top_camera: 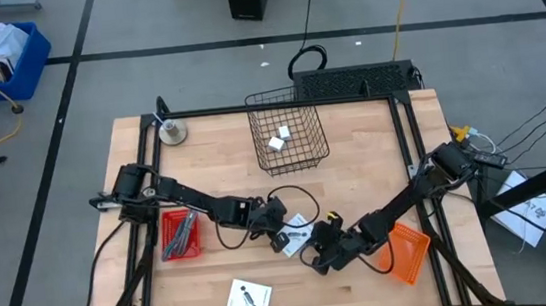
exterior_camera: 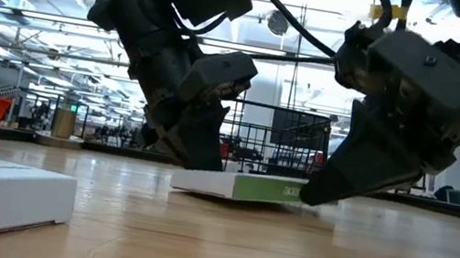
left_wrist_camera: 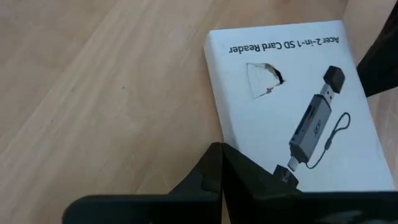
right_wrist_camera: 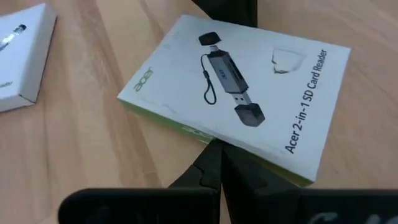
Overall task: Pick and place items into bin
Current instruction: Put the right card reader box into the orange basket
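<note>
High view shows both closed end effectors, left (top_camera: 277, 216) and right (top_camera: 323, 237), flanking the white card-reader box (top_camera: 297, 233) lying flat on the table (top_camera: 375, 163) near centre. Neither holds it; open one, straddle an edge squarely, then carry it to the far wire bin (top_camera: 288, 131).

1. Table (top_camera: 376, 178): light wood butcher-block, smooth, satin sheen.
2. Card-reader box (right_wrist_camera: 239, 93): white printed cardboard, smooth, matt, green edge; small tear in the top face.
3. Wire basket (top_camera: 288, 131): thin dark metal mesh.
4. Red tray (top_camera: 178, 234) and orange tray (top_camera: 408, 252): plastic, look smooth.
5. Left gripper (left_wrist_camera: 221, 177) fingers: matt black plastic.
</note>
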Controlling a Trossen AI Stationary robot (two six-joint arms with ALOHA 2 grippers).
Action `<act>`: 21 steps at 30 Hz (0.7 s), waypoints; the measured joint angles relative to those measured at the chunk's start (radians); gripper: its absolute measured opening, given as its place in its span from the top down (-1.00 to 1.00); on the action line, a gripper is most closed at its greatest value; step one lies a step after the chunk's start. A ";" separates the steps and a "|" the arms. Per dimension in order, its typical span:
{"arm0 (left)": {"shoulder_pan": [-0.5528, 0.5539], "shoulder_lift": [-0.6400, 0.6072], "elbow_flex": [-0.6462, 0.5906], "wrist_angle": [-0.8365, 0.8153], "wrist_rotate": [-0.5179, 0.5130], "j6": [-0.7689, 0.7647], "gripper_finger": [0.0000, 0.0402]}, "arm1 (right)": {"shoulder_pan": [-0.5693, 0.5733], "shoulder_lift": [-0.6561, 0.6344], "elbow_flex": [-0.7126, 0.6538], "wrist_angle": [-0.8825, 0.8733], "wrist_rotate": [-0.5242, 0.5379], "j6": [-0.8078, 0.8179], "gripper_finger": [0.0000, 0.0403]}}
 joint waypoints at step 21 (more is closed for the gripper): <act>-0.002 0.001 0.000 -0.004 -0.006 0.006 0.97 | 0.012 -0.006 0.007 0.112 0.129 -0.185 1.00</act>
